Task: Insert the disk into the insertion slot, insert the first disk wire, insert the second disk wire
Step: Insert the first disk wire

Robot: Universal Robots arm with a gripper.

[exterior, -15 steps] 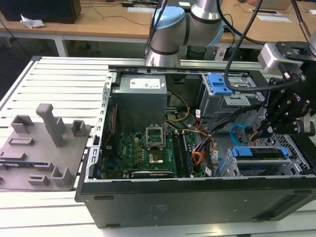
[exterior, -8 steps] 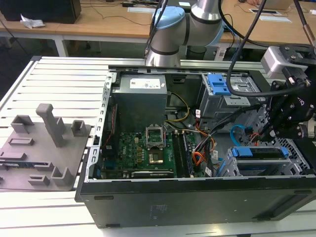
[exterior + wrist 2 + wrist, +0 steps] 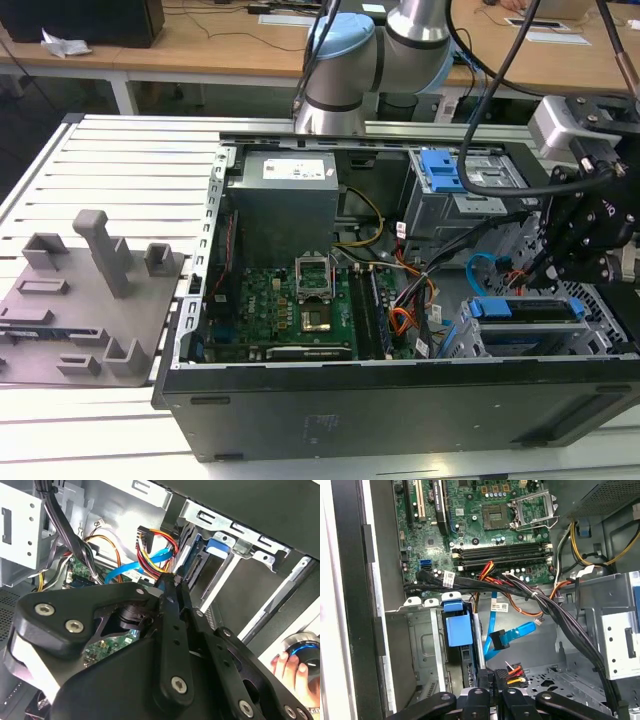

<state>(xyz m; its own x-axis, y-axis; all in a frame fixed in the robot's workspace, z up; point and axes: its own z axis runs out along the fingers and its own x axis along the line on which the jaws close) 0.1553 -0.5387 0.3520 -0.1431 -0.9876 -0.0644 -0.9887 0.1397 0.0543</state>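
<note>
Fingers (image 3: pixel 484 685) are narrow, pinching the coloured wire plug (image 3: pixel 512 672); the disk (image 3: pixel 458 630), seated in the insertion slot (image 3: pixel 422 645), lies just beside them, connector edge facing the plug.

- Power supply (image 3: pixel 285 215): pale label (image 3: pixel 298 168) on top, its print too small to read.
- Black cable (image 3: pixel 475 583): white tag (image 3: pixel 449 578), print illegible.
- Motherboard (image 3: pixel 470 527): tiny white markings, unreadable.
- Nothing else legible.
</note>
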